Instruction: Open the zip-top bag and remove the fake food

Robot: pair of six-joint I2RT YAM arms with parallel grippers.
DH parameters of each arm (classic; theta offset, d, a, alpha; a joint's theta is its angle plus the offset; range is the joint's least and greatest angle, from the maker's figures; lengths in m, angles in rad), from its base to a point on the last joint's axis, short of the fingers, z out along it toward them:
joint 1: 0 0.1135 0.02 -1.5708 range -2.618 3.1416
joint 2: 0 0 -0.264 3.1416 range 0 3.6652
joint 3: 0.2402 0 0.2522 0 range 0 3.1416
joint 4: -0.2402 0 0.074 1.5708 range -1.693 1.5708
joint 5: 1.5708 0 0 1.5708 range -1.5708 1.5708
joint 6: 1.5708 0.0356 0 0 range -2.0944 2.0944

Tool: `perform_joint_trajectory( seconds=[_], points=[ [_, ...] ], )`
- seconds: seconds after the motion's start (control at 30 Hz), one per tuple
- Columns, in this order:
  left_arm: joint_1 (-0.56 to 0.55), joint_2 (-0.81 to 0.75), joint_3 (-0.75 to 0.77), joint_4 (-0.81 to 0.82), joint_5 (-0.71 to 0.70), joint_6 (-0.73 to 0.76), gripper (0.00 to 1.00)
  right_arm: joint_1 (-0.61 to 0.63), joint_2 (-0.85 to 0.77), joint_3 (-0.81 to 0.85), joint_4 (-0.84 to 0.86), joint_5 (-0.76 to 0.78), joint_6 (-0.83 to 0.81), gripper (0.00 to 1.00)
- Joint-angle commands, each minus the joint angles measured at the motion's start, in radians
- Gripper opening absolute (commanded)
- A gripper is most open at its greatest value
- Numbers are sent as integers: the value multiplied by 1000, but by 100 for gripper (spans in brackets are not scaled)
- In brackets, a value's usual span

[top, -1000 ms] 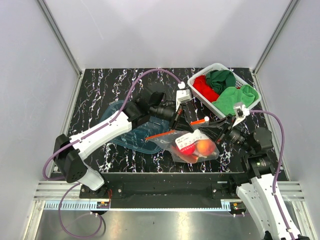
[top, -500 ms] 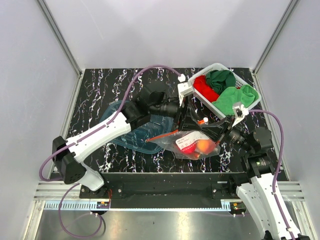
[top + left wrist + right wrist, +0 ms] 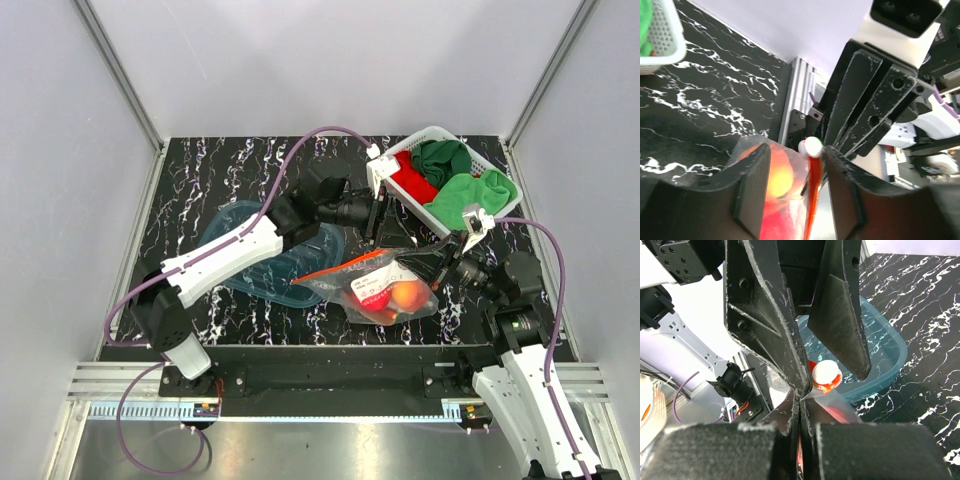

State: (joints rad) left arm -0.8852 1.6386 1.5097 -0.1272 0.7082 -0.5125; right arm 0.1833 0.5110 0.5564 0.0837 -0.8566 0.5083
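Top view, as I see it from the remote station. The white basket [image 3: 432, 131] at the far right of the tabletop [image 3: 200, 180] holds a red cloth [image 3: 410, 178] and green cloths [image 3: 470, 195]. The blue tub [image 3: 285, 275] lies left of centre, under the left arm.

The zip-top bag [image 3: 385, 300] hangs from the right tool, well above the tabletop, just right of the tub. It contains the fake food [image 3: 370, 296]: one red piece and one orange-peach piece [image 3: 406, 293], side by side. The bag's long axis runs left to right. Its zip strip [image 3: 340, 265] lies along the far edge, rising slightly toward the right.

The left tool [image 3: 797, 152] stands with jaws parted, straddling the strip and its white slider knob [image 3: 813, 146] (the knob sits nearer one finger). The right tool [image 3: 425, 262] is closed, pinching the bag's clear film just below the knob.
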Motion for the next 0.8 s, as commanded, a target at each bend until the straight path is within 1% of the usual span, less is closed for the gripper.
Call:
perform_joint_trajectory(
  seconds=[0.0, 0.13, 0.17, 0.23, 0.3, 0.43, 0.47, 0.5, 0.57, 0.63, 0.77],
  points=[
    [9, 1, 55, 57, 23, -63, 47, 5, -3, 25, 50, -24, -10, 0],
    [18, -16, 17, 124, 48, -106, 43, 5, -2, 25, 50, -27, -10, 0],
    [20, -20, 11, 150, 54, -122, 39, 5, -3, 25, 50, -27, -10, 0],
    [22, -26, 10, 150, 57, -123, 35, 4, -2, 23, 50, -27, -10, 0],
    [23, -28, 6, 162, 66, -133, 28, 5, -2, 23, 50, -25, -10, 0],
    [23, -29, 1, 175, 83, -142, 20, 4, -5, 20, 50, -22, -10, 0],
    [23, -29, 1, 178, 88, -146, 20, 5, -5, 20, 51, -22, -10, 0],
    [23, -29, -3, 181, 94, -149, 24, 5, -5, 22, 50, -22, -10, 0],
    [23, -26, -6, 190, 109, -159, 34, 5, -6, 20, 50, -22, -10, 0],
    [23, -23, -5, 181, 112, -162, 41, 5, -6, 22, 50, -22, -10, 0],
    [25, -19, 4, 141, 125, -153, 40, 4, -11, 19, 50, -21, -10, 0]
  ],
)
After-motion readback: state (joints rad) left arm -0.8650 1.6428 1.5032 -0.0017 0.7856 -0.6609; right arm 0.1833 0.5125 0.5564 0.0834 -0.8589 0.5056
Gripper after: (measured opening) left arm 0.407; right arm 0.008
